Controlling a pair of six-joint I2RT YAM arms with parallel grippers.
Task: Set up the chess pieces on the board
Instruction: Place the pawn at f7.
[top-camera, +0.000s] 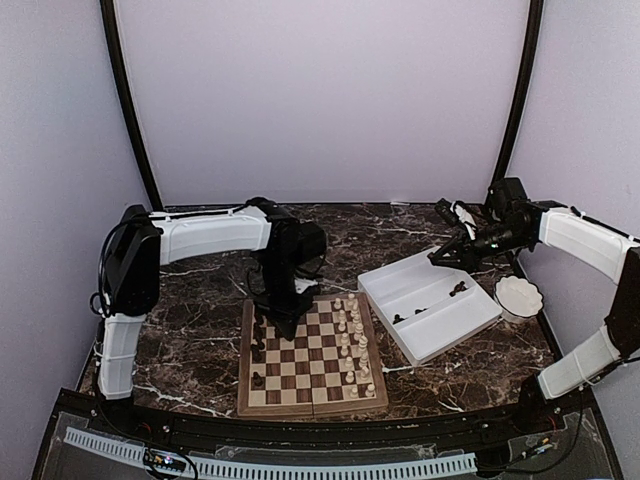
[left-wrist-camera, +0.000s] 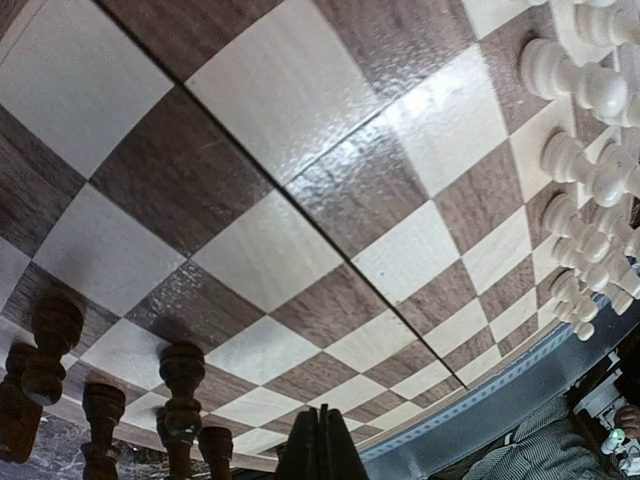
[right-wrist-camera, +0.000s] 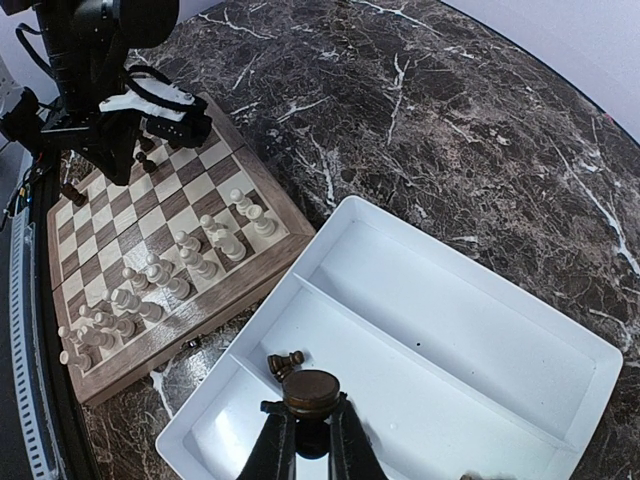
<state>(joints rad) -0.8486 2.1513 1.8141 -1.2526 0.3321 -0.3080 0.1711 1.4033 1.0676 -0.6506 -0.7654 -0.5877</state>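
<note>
Nearest the arm bases, the board (top-camera: 312, 372) lay flat on the dark marble tabletop (top-camera: 190, 330). A few dark chess pieces (top-camera: 258, 380) stood upright along the board's left edge, spaced from its near corner toward its far one. Two rows of cream-white pieces (top-camera: 352, 345) filled its right side. The left tool (top-camera: 287, 322) hung over the board's far-left corner, pointing down at the checks. Seen from its own wrist camera, its fingers (left-wrist-camera: 305, 455) were pressed together with nothing between them, and several of the dark chess pieces stood just beside them on the edge squares.

Right of the board, near its far-right corner, a white divided tray (top-camera: 460, 322) lay on the tabletop, turned at a slant to the board's frame. A handful of loose dark pieces (top-camera: 458, 290) lay inside it, close to the divider. Above the tray, on the side away from the board, the right tool (top-camera: 441, 258) was clamped on one dark piece (right-wrist-camera: 310, 392) — its round end showed between the fingertips. A second dark piece (right-wrist-camera: 285, 363) lay on its side on the tray floor just below. Farthest from the board — beyond the tray's right end — sat a small white bowl (top-camera: 518, 297).
</note>
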